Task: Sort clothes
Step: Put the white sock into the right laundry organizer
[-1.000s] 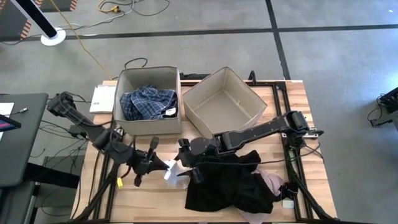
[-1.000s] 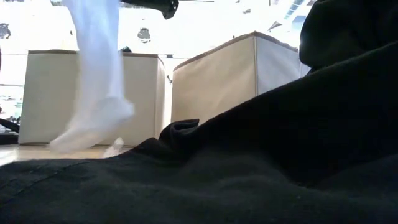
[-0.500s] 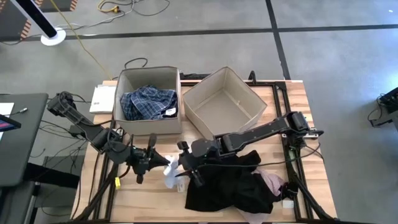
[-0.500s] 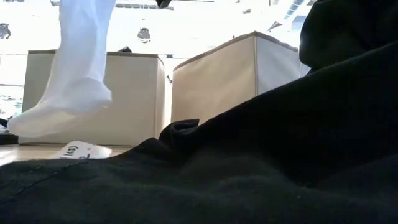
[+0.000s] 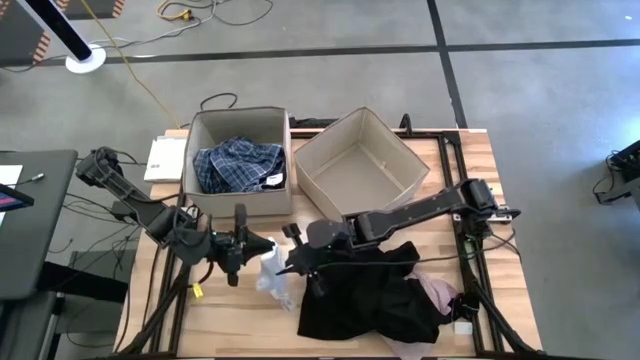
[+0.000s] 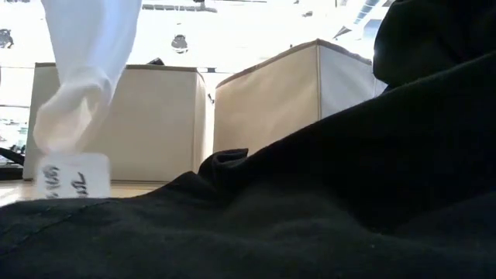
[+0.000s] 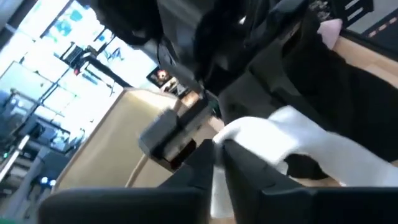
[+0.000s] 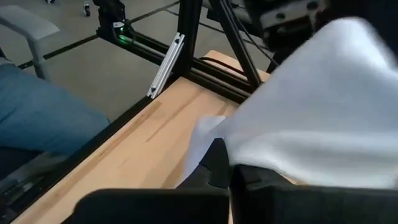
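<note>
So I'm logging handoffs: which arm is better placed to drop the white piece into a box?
Right, probably: the left gripper is letting go of the white piece and sits below the shirt box; the right gripper grips it.

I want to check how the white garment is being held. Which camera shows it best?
The right wrist view: the white garment fills its right part, draped over the right gripper. The high view shows it small between both grippers. The low view shows it hanging, its holder hidden. The left wrist view shows the left gripper starting to let it go.
</note>
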Controlling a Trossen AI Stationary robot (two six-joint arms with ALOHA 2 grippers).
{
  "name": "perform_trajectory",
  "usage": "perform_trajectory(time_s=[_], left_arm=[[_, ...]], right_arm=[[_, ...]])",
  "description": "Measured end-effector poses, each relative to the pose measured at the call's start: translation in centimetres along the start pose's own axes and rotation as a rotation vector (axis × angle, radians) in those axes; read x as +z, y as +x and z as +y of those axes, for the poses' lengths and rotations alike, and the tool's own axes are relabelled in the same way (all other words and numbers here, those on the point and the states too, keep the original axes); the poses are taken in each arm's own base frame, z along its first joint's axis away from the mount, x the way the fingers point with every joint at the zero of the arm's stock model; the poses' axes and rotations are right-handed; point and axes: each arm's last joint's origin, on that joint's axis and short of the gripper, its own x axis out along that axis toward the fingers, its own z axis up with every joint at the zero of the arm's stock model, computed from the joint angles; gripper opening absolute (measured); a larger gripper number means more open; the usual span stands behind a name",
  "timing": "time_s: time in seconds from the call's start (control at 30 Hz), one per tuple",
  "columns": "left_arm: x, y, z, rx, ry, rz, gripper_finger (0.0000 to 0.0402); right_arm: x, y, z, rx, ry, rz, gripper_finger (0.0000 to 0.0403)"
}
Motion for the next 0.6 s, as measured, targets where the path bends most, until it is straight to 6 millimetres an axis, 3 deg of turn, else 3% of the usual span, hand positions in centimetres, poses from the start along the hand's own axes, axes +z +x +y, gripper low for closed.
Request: perform_trajectory(time_s=[0.17, 0.3, 0.43, 0.6], left_arm=[[-0.3, -0.3, -0.2, 0.070, -0.021, 0.063, 0.0102], [-0.7, -0.7, -0.4, 0.120, -0.040, 0.114, 0.0150], [-1.5, -1.2, -0.3, 0.148, -0.089, 0.171, 0.0177], [-2.6, -1.8, -0.2, 0.151, -0.166, 0.234, 0.0182]], right_arm=[[1.1, -0.8, -0.5, -0.018, -0.061, 0.061, 0.0002], [3.3, -2.6, -1.1, -0.097, -0.131, 0.118, 0.0001], [5.5, -5.2, -1.8, -0.182, -0.180, 0.136, 0.0001], [8.2, -9.4, -3.0, -0.352, -0.226, 0.143, 0.0000]])
